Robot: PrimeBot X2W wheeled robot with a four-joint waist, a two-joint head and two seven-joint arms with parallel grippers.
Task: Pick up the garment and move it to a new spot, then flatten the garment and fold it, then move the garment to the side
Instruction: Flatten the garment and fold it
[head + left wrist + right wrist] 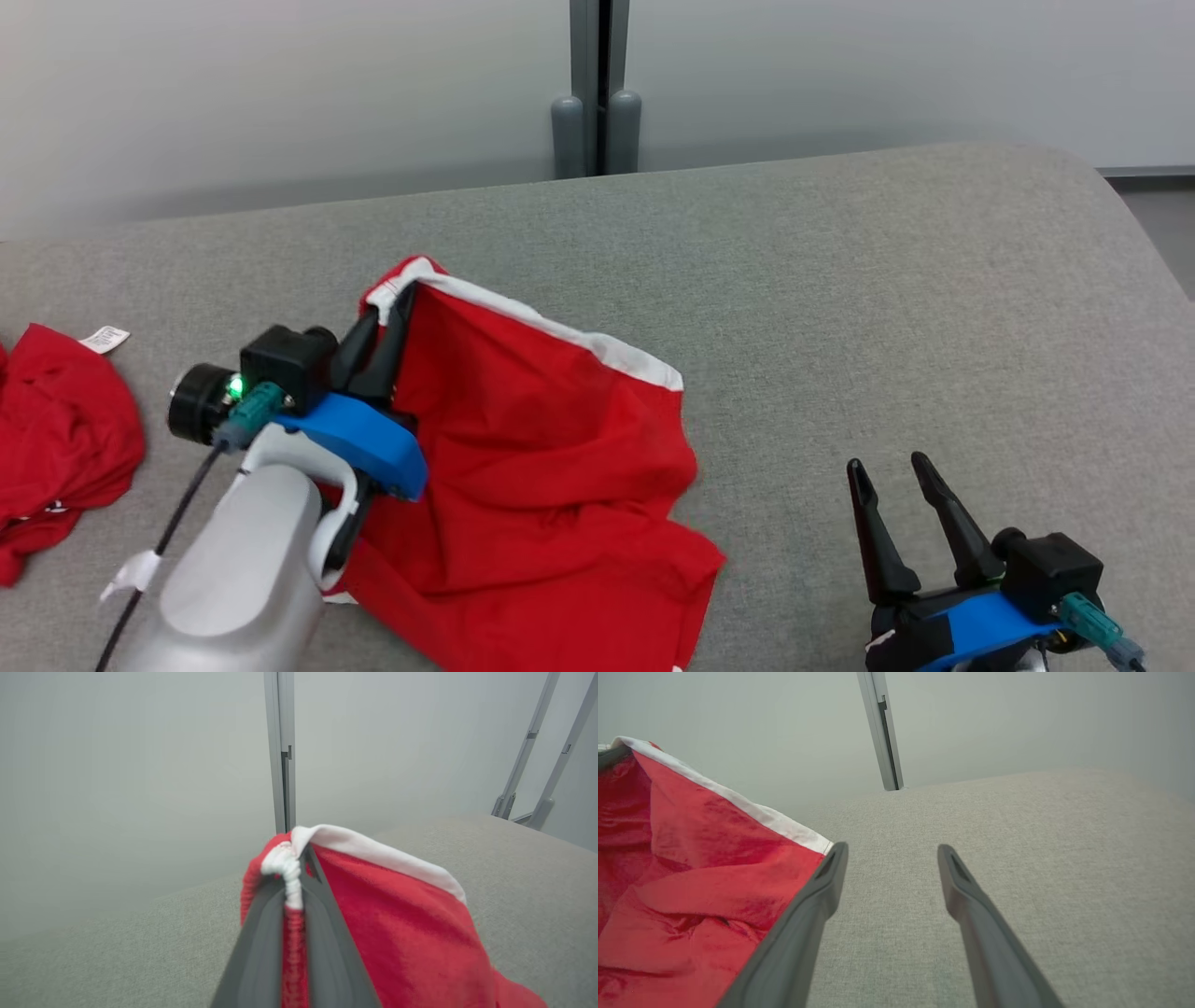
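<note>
On the left-centre of the grey worktop, toward its near edge, lies the red garment, loosely rumpled, with a white band along its far edge.

Tool state: the left tool is pressed together on the far-left corner of that band. The left wrist view shows white and red cloth bunched between the two dark fingers. The right tool is spread and holds nothing. It sits at the near right, just off the garment's right edge.

Handling, as judged: thin, soft cloth, light, with no stiffness. It will sag and trail from any single hold, and the free side will likely drag across the rough worktop covering. The band looks doubled and firmer than the body, so it is the sounder place to grip. A second hold at the band's right end, nearest the spread tool, would let the piece hang flat. The sheen of the cloth suggests some slip, so a shallow pinch may pull out.

Containers: none noted on the stretch of worktop seen. A second red cloth with a white label lies apart at the far left.
</note>
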